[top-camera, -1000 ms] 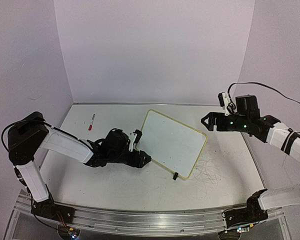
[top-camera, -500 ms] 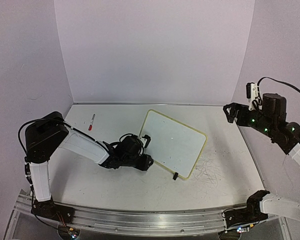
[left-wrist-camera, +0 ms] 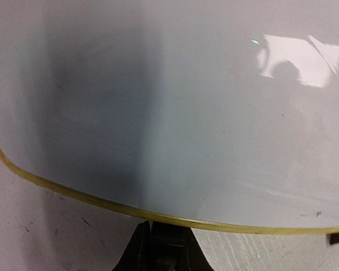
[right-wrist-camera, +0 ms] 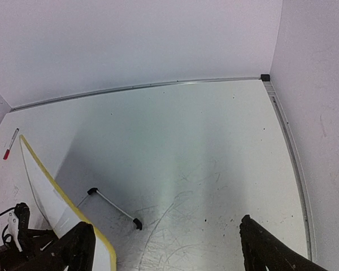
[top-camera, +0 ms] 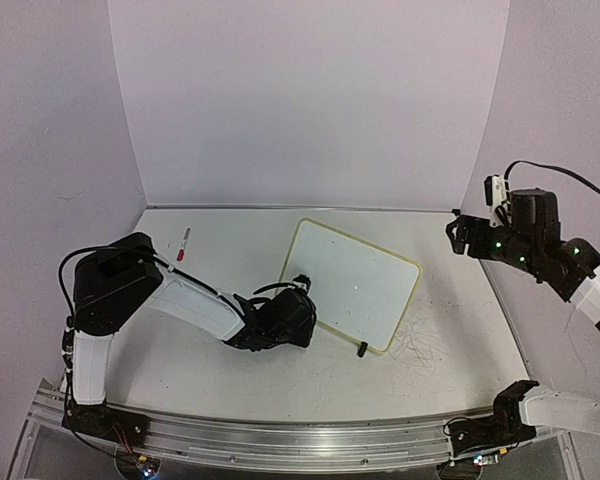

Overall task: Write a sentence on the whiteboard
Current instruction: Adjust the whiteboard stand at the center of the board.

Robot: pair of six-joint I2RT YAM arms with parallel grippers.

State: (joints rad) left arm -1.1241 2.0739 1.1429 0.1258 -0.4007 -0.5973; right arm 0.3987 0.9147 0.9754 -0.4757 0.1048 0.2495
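The left end effector [left-wrist-camera: 155, 240] has drawn its fingers nearly together just under the whiteboard [top-camera: 355, 285] rim. It seems to pinch the near edge or a foot there, though the contact is hidden. The board has swung slightly rightward on the desk [top-camera: 230, 375], so this looks like positioning, not writing: its face is blank. The right end effector [top-camera: 456, 236] has pulled back high at the right, fingers wide apart and empty. The red marker [top-camera: 183, 243] lies far left, well apart from both arms, unobstructed but unheld. Scribbles [top-camera: 420, 335] mark the desk beside the board.
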